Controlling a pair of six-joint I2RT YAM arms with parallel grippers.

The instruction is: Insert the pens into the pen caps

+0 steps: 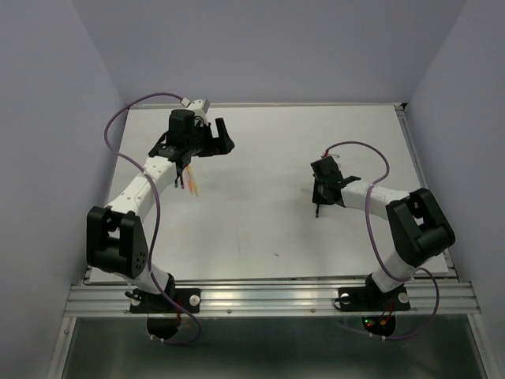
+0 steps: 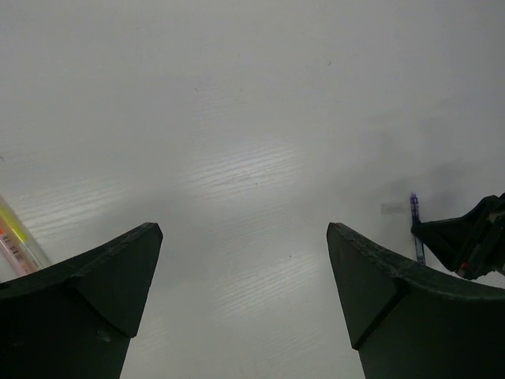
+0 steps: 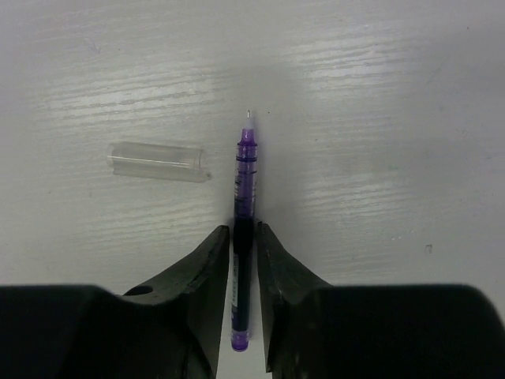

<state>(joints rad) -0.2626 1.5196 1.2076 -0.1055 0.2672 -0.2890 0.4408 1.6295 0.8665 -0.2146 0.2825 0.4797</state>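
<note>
Right tool (image 3: 243, 234): grips purple pen (image 3: 245, 170) mid-barrel, lower centre, likely light, stiff, slick; left tool (image 2: 243, 230): released; pen cap (image 3: 158, 161) upper left.

Soft overhead light; pale glare patch on the table (image 2: 237, 170); faint shadows, wrist views slightly hazy

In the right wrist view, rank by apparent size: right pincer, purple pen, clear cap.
1. right pincer, nearest the camera, so inflated.
2. purple pen.
3. clear cap, under half the pen's length.
</note>
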